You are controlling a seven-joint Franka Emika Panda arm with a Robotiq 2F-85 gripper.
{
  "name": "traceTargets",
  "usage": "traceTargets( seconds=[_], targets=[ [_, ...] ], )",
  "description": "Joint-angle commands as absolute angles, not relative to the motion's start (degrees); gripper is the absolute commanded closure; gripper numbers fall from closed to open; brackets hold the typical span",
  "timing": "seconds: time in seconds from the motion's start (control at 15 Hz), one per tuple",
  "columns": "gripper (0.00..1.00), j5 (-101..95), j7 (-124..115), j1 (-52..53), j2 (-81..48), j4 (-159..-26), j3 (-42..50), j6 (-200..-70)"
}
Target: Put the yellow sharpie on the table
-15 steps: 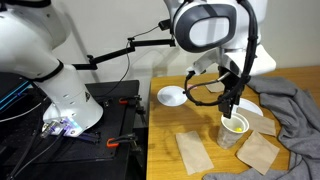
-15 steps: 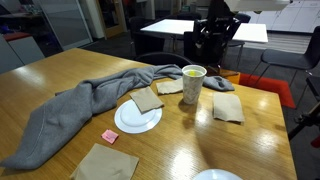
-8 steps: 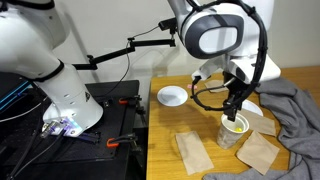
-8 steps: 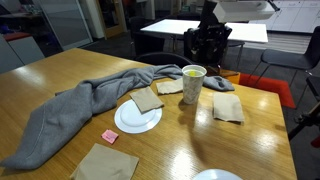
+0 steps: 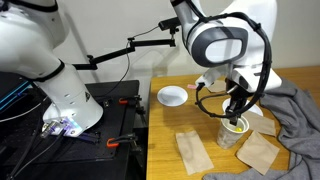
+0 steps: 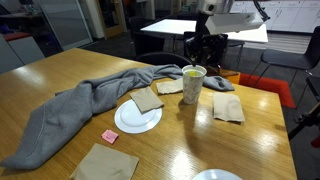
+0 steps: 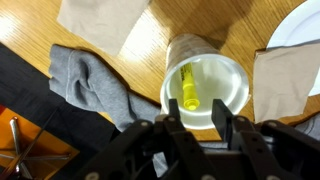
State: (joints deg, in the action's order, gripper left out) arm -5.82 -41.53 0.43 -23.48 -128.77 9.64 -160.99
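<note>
Two black fingers [image 7: 178, 130] reach in from the bottom edge of the wrist view. The jaws are spread apart and hold nothing, hanging just above the near rim of the cup [image 7: 192, 50]. The sharpie [image 7: 188, 88] lies inside that cup, slanted against its inner wall with one end toward the bottom. It touches neither finger and is not on the bench [image 7: 146, 64].

Beside the cup in this view, a grey cloth [image 7: 85, 75] is bunched to the left. One napkin [image 7: 100, 20] lies at the top and another [image 7: 288, 80] at the right, with part of a white plate [image 7: 303, 22] in the upper right corner.

In an exterior view the arm leans over the cup [image 5: 231, 133], with yellow showing at its mouth [image 5: 236, 124]. In an exterior view the cup [image 6: 193, 88] stands upright on the bench [image 6: 230, 145], near a plate [image 6: 130, 122] that carries a napkin [image 6: 147, 98]. The cloth [image 6: 75, 108] spreads across the wood behind it.
</note>
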Motion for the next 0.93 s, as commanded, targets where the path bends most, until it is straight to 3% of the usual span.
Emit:
traceTargets(
  seconds=[0.0, 0.87],
  targets=[
    [0.60, -3.59, -39.22, 1.92, -25.21, -126.82, 10.72, -160.05],
    [0.66, -2.59, -38.56, 2.80, -29.45, -123.19, 11.41, -159.23]
  ],
)
